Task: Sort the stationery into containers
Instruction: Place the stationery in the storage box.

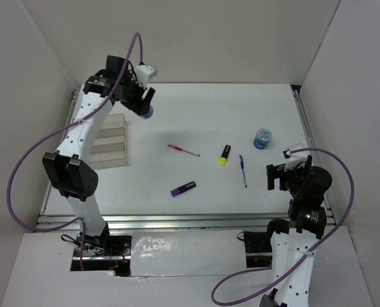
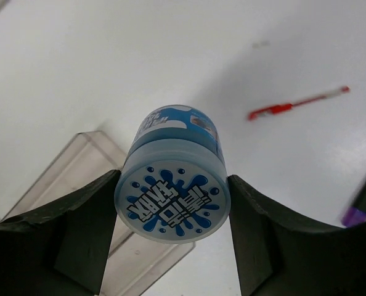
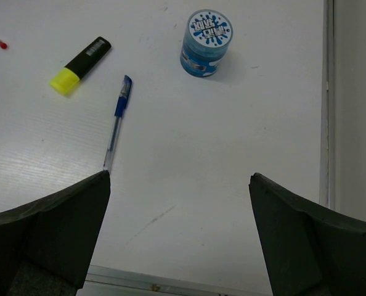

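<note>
**At the far-left corner, a placement under way**

Toward the far left of the white table (image 1: 196,115), a blue round jar with a white patterned top (image 2: 172,197) is clamped between the jaws of the left gripper (image 2: 172,180), just beside the clear plastic compartment tray (image 1: 110,144). The right gripper (image 3: 180,234) is held wide and empty near the right edge, with the second blue jar (image 3: 206,42), a yellow black-capped highlighter (image 3: 79,65) and a thin blue pen (image 3: 116,123) laid out ahead of it. A thin red pen (image 1: 183,150) and a purple highlighter (image 1: 183,188) are seen mid-table. Delivery of the gripped jar is judged to be the step in hand; next, it must be carried over a compartment, lowered and released.
</note>
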